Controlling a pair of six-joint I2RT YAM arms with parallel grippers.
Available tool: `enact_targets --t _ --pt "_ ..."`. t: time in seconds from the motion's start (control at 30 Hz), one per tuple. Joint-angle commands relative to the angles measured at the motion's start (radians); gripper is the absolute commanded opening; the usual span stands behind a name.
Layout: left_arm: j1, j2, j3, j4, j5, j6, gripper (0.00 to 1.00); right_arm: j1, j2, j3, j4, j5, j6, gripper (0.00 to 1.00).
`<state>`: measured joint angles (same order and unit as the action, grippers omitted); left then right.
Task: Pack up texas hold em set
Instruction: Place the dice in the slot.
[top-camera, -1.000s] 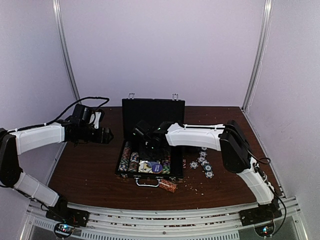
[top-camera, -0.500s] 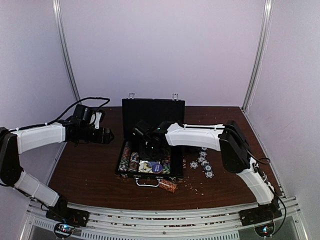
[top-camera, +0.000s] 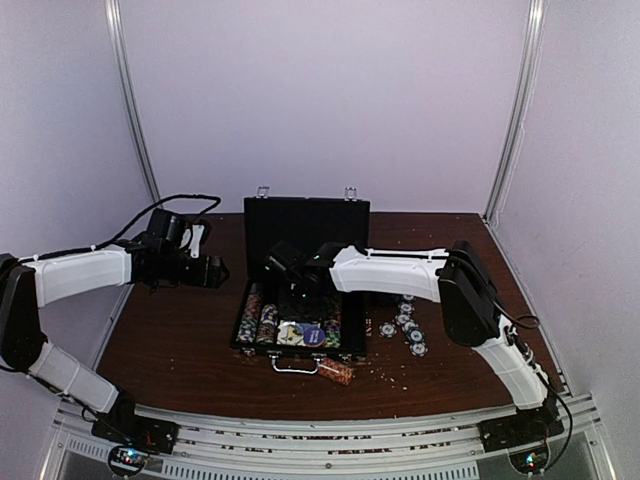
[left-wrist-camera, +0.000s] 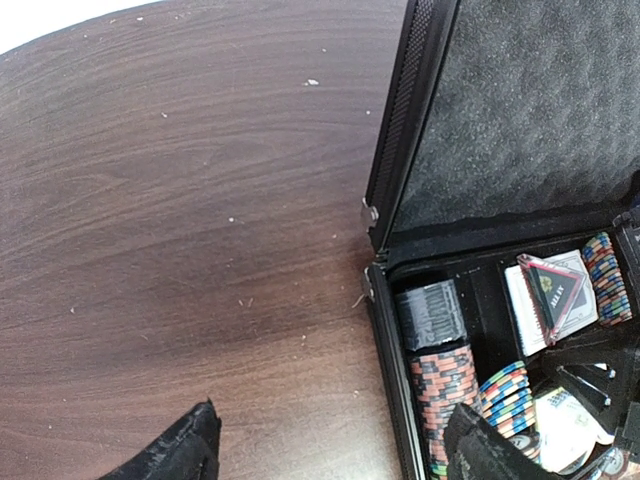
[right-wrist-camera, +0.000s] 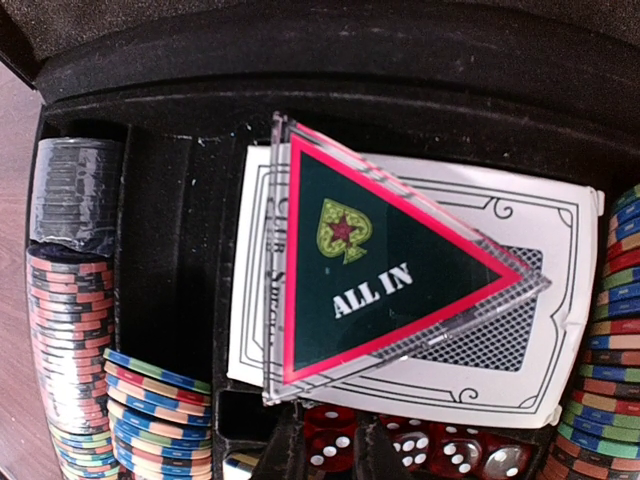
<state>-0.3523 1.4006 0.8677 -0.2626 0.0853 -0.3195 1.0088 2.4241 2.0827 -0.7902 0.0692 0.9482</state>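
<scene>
Left gripper (top-camera: 218, 272) hangs over bare table (top-camera: 170, 340), just left of the briefcase (top-camera: 300, 352), fingers spread wide, nothing between them. Briefcase sits mid-table, open, lid (top-camera: 307, 222) standing upright at the back, grey foam lining showing, silver handle (top-camera: 297, 366) facing the arm bases.

Inside, left to right:
- Rows of striped chips (right-wrist-camera: 70, 340), a dark grey stack at the far end, then red/black and blue/yellow.
- Clear triangular plaque (right-wrist-camera: 370, 265), red border on green, with a spade emblem and white "ALL IN". It lies tilted on top of a card deck (right-wrist-camera: 480, 350).
- Deck print along its left edge is partly covered, not readable.
- Red dice (right-wrist-camera: 455, 455) with white pips below the deck.
- More striped chips at the right wall.

Right gripper (right-wrist-camera: 328, 455) is down inside the briefcase over the dice. Its tips are close together and a red die shows between them; cannot tell if it is pinched or just underneath.

Loose chips (top-camera: 405, 325) lie scattered on the table right of the briefcase, near the right arm.

Versus a second ago: left gripper has crept slightly right toward the briefcase. Right arm, briefcase and loose chips look unchanged.
</scene>
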Motion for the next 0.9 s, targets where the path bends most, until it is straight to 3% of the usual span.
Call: enact_targets --t 0.0,0.33,0.73,0.87 --pt "0.004 0.012 0.002 0.036 0.014 0.014 0.80 -0.044 0.045 0.004 -0.106 0.136 0.003 0.03" --pt "0.004 0.019 0.005 0.036 0.018 0.014 0.80 -0.046 0.017 0.036 -0.096 0.116 0.001 0.25" --pt "0.004 0.018 0.004 0.037 0.024 0.014 0.80 -0.046 -0.031 0.023 -0.078 0.089 0.004 0.32" --pt "0.004 0.011 0.000 0.037 0.026 0.014 0.80 -0.040 -0.058 0.008 -0.067 0.083 0.001 0.41"
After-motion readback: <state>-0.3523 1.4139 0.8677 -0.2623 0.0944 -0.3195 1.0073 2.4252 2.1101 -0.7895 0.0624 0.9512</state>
